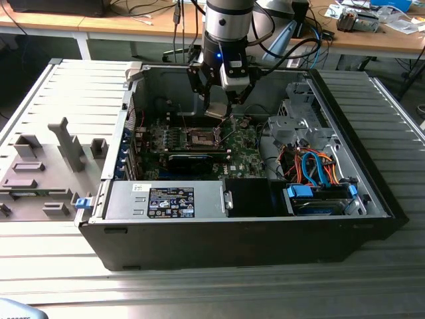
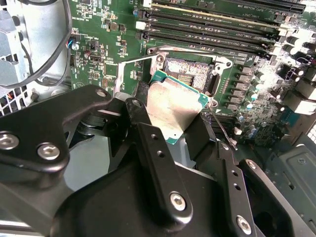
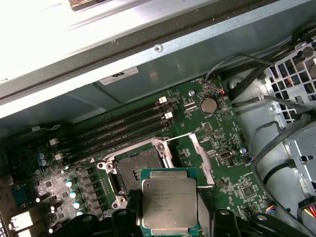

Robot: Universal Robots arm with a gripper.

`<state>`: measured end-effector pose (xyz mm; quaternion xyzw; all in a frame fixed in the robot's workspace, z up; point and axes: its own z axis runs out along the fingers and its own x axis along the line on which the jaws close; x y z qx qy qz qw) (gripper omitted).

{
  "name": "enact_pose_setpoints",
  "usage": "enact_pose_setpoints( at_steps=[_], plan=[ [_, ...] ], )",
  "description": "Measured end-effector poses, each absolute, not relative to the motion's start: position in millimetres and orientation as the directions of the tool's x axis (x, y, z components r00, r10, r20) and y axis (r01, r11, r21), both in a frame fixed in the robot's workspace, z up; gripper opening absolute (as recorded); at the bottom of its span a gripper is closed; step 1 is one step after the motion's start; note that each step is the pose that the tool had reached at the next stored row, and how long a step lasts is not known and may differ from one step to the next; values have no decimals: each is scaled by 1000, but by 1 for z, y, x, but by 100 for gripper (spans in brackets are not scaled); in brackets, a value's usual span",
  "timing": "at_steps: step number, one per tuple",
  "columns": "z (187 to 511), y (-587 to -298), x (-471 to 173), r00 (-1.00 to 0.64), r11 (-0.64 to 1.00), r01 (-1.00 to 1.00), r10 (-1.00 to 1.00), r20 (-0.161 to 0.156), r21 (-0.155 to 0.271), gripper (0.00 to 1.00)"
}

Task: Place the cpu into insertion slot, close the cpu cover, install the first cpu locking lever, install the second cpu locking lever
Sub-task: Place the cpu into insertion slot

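Gripper (image 1: 220, 105) clamped on the cpu (image 3: 169, 201), fingers (image 2: 148, 143) pinching two opposite edges, metal top facing the wrist cameras. Chip hangs inside the open computer case (image 1: 265, 246), above the motherboard (image 3: 222, 143) and apart from it. Insertion slot (image 3: 134, 170) uncovered and empty, contact field exposed. Cpu cover (image 3: 201, 159) appears swung up just beside the slot; hinge detail hard to make out.

Key relation: from the held chip, the slot lies lower and offset toward the memory slots (image 3: 113, 129). In the first wrist view the chip overlaps just one edge of the slot. In the second wrist view it hangs tilted above the board, one corner nearest the slot. Judged not yet aligned or seated.
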<state>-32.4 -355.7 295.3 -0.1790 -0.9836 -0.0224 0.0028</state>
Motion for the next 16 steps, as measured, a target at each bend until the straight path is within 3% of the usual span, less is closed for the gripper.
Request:
enact_pose_setpoints(
  at_steps=[16],
  plan=[
    [295, -356, -32, -932, 931, 364, 363, 13, 42, 54]
  ],
)
